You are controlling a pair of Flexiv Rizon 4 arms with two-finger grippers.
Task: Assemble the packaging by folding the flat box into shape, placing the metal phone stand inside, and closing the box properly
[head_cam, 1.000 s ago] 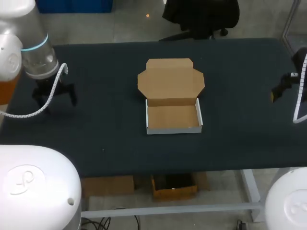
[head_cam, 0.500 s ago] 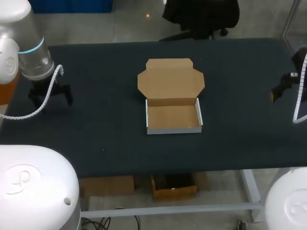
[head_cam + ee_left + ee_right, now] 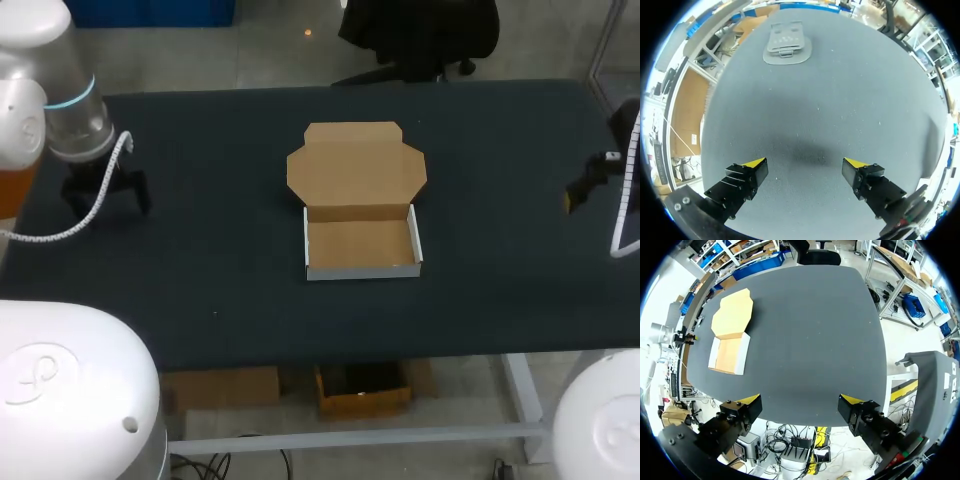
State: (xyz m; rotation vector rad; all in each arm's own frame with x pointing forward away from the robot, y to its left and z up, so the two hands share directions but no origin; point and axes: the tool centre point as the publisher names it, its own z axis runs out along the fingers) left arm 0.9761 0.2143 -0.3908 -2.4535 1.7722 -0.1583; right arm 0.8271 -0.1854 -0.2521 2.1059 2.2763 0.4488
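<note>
The left arm (image 3: pixel 72 110) is shifting outward, carrying the left gripper (image 3: pixel 106 200) a touch closer to the left edge of the table (image 3: pixel 240 290). Now it is easing back a hair and creeping toward the far side. At the near-left corner, the arm's big white joint housing (image 3: pixel 70 390) is turning too, with its small dark screw (image 3: pixel 125 425) sliding leftward across the dome.
</note>
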